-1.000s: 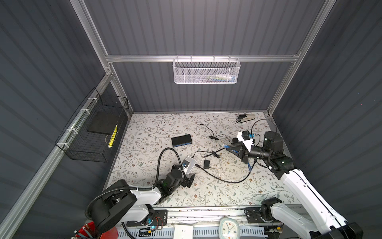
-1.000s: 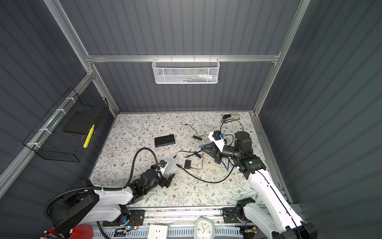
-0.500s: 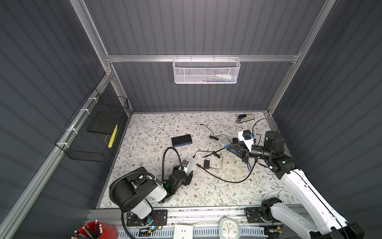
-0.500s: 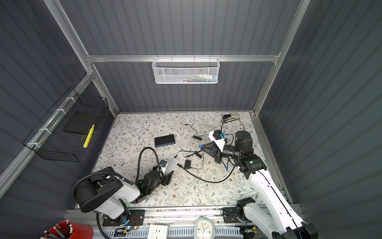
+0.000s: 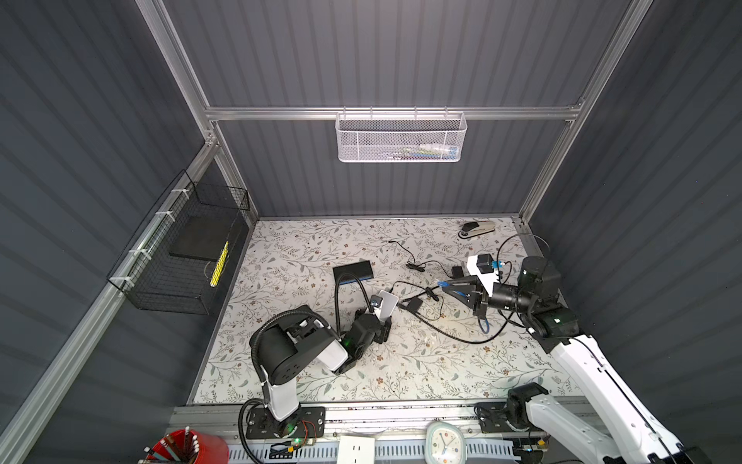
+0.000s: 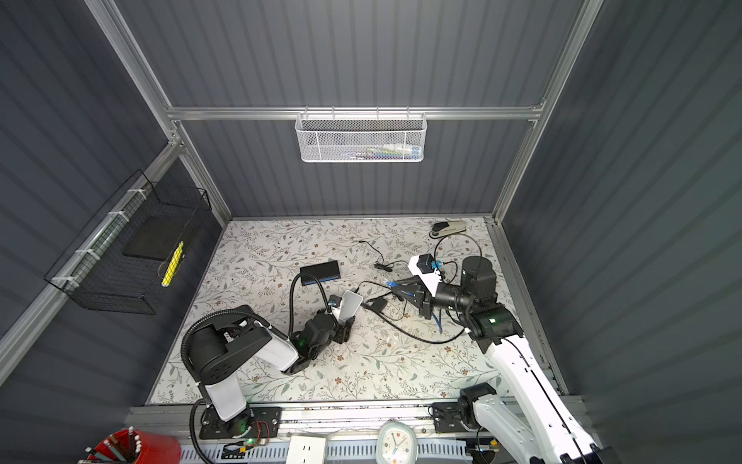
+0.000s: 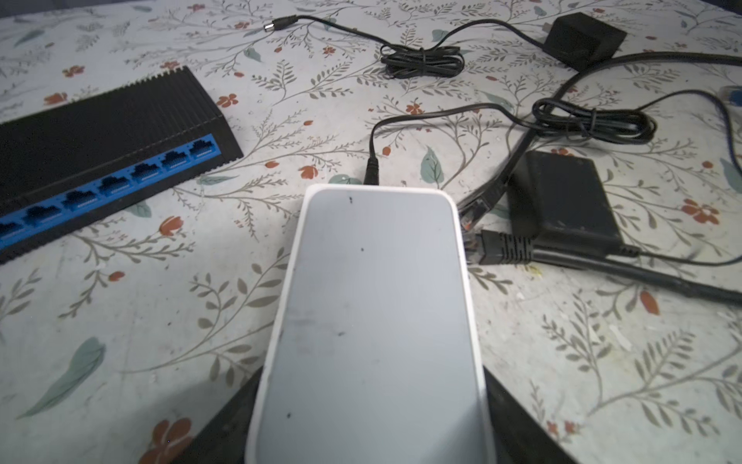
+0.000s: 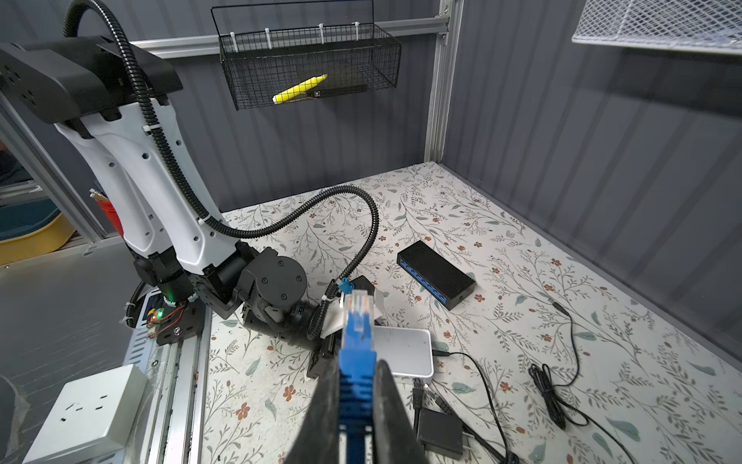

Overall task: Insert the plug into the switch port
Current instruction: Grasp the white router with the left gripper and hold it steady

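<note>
A black switch [image 5: 352, 270] [image 6: 320, 270] with a blue row of ports [image 7: 100, 136] [image 8: 435, 273] lies mid-mat. My right gripper [image 5: 451, 286] [image 6: 401, 287] [image 8: 357, 361] is shut on the blue plug [image 8: 357, 317] [image 5: 443, 284]. It holds the plug above the mat, tip pointing left, right of a white box [image 5: 388, 303] [image 8: 405, 349]. My left gripper [image 5: 383, 321] [image 7: 371, 373] grips the white box [image 7: 373, 301] at its near end. The fingers lie against both long sides. A black cord enters the box's far end.
Two black power adapters [image 7: 562, 197] [image 7: 582, 38], loose black cable plugs [image 7: 502, 249] and coiled cords [image 7: 421, 64] lie right of the white box. A stapler [image 5: 478, 229] sits at the back right. A wire basket [image 5: 180, 257] hangs on the left wall.
The left arm's shoulder and elbow have risen from lying low to upright, while its gripper stayed at the white box. The right arm with the plug has barely moved.
</note>
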Motion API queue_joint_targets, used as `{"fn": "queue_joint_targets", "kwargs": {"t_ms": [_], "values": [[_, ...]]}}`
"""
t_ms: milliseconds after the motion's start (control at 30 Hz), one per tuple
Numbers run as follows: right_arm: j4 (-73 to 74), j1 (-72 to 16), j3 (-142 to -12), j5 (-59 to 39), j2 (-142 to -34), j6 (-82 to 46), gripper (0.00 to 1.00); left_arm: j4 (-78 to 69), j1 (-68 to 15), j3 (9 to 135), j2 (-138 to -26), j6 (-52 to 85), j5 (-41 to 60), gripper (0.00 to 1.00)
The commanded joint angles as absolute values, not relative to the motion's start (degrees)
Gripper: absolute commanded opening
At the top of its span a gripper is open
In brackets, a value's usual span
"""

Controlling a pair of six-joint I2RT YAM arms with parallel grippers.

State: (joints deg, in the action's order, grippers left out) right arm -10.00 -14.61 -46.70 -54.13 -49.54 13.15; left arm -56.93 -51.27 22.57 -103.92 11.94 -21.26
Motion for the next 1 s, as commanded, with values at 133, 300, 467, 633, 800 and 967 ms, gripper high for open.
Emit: {"fn": "queue_joint_targets", "kwargs": {"t_ms": [133, 300, 467, 633, 800, 967], "values": [[-10.5, -14.4, -45.5, -55.0, -49.0, 13.6, 0.05, -68.4, -51.3, 10.1, -106.6, 6.4, -15.5, 0.93], [-10.1, -14.4, -45.9, -56.2, -50.0, 12.7, 0.05, -81.0, -50.7, 11.6, -116.3, 2.5, -13.3, 0.94], [-13.4, -14.4, -47.4, -56.4, -50.1, 14.1, 0.05, -86.6, -47.4, 13.7, -122.4, 2.1, -11.1, 0.93], [-15.8, -14.4, -48.3, -56.2, -50.1, 15.6, 0.05, -83.2, -43.8, 15.3, -122.8, 1.1, -4.6, 0.87], [-15.3, -14.4, -48.6, -56.2, -50.3, 15.1, 0.04, -78.8, -42.6, 16.1, -122.6, 0.1, -2.0, 0.78], [-15.1, -14.4, -48.7, -55.8, -50.0, 14.9, 0.04, -69.0, -42.7, 19.2, -120.2, -1.1, -1.8, 0.69]]}}
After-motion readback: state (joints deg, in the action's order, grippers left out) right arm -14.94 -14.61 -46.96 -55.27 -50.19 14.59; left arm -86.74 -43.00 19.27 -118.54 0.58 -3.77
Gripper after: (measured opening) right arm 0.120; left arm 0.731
